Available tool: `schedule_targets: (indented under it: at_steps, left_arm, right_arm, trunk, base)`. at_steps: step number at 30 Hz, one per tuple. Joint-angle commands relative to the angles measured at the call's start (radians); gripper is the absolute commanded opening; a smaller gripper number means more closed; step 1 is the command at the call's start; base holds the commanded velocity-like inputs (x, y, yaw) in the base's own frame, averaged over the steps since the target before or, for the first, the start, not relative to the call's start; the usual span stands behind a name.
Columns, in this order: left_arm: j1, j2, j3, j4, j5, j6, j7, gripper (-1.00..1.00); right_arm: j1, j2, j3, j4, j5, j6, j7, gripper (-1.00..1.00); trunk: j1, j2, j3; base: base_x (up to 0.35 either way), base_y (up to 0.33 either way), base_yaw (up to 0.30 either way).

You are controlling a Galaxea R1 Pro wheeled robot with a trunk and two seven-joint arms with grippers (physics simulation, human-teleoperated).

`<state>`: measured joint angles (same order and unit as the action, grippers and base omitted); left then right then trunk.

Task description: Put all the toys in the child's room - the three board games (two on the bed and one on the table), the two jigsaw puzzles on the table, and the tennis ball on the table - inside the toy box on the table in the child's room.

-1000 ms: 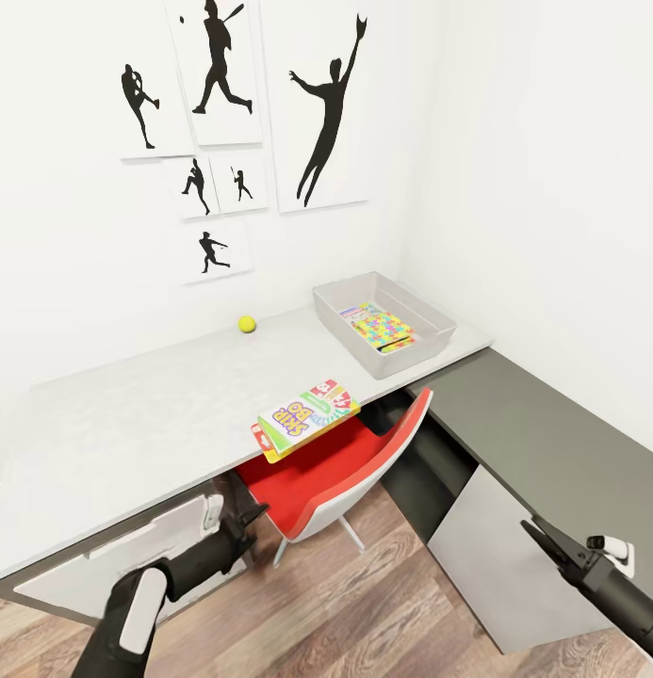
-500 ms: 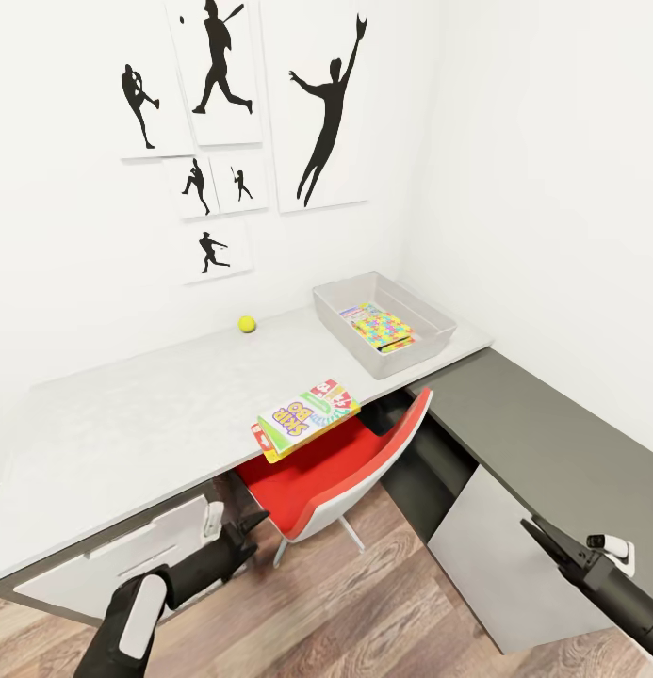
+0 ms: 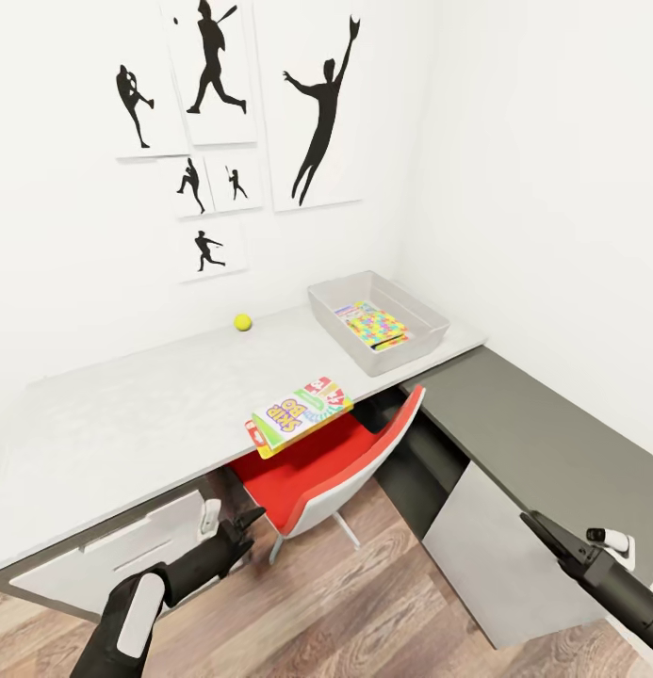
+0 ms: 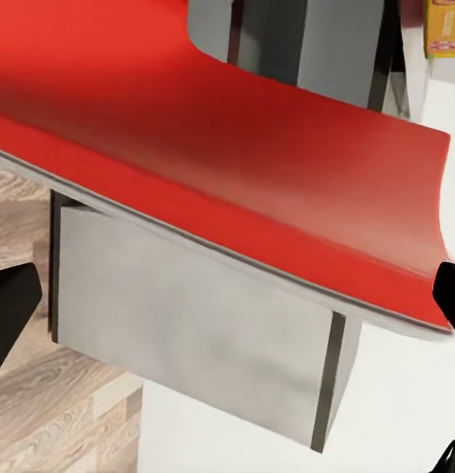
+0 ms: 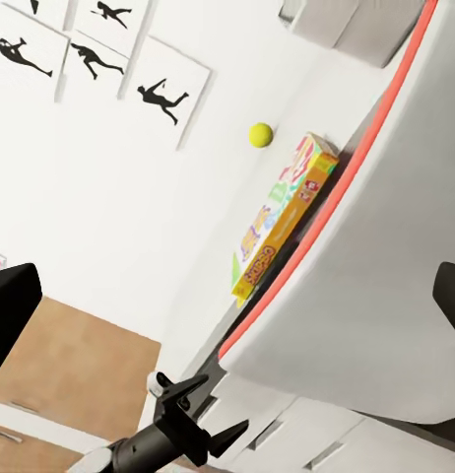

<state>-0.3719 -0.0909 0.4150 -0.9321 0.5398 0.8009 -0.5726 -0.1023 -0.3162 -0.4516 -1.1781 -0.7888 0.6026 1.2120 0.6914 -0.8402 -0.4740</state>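
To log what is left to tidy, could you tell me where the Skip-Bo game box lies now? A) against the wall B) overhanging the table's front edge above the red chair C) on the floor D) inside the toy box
B: the Skip-Bo game box juts past the front edge of the table, above the red chair.

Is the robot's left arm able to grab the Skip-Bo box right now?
Probably not yet. The left pincer hangs low, below the table edge by the drawers, while the Skip-Bo box sits up on top, overhanging the red chair. It would need to rise and come nearer.
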Motion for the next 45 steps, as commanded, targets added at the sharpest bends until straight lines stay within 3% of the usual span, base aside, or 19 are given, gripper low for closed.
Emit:
schedule_targets:
  at_steps: [1, 20, 45]
  left_arm:
    - [-0.001, -0.001, 0.004, 0.0, -0.001, 0.001, -0.003, 1.0]
    - [-0.001, -0.001, 0.003, -0.027, 0.0, -0.018, -0.004, 1.0]
    - [-0.001, -0.003, 0.001, -0.048, 0.0, -0.017, -0.004, 1.0]
  right_arm:
    - [0.0, 0.0, 0.0, -0.002, -0.004, 0.008, 0.001, 1.0]
    - [-0.001, -0.003, 0.022, -0.017, -0.004, 0.009, 0.0, 1.0]
    - [-0.001, -0.003, 0.023, -0.017, -0.003, 0.008, 0.001, 1.0]
  trunk:
    - [0.0, -0.001, -0.001]
    - [0.0, -0.001, 0.007]
    - [0.0, -0.001, 0.015]
  base:
    - [-0.008, -0.012, 0.0]
    - [-0.001, -0.062, 0.154]
    - [0.0, -0.088, 0.047]
